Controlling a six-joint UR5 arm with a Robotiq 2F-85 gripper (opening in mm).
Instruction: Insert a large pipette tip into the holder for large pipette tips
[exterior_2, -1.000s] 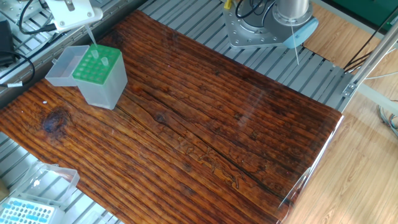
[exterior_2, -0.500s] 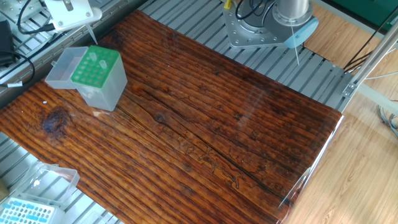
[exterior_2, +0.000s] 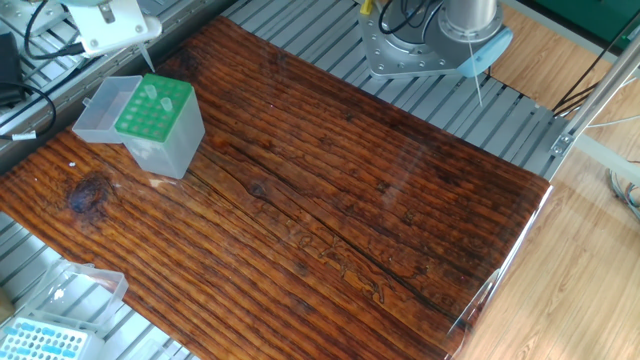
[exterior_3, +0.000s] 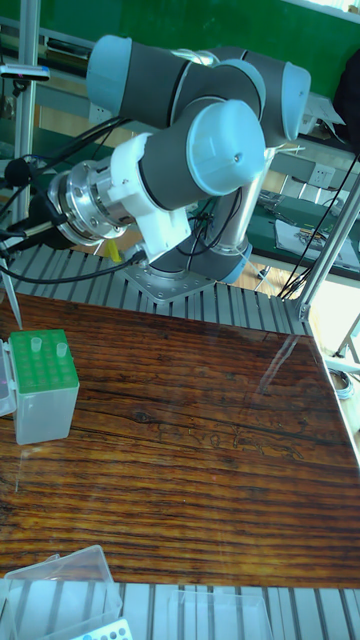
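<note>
While one claw (exterior_2: 143, 42) grips one large pipette tip (exterior_2: 148, 56), two tips (exterior_2: 158, 95) stand in the green holder (exterior_2: 152, 105).

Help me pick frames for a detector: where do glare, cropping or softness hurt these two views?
Fixed view: sharp; a pale reflection streaks the glossy wooden table; the gripper is cut by the top edge. Tall fixed view: a glare streak crosses the table near the right edge; the arm looms large and soft; the green holder stays clear.
</note>
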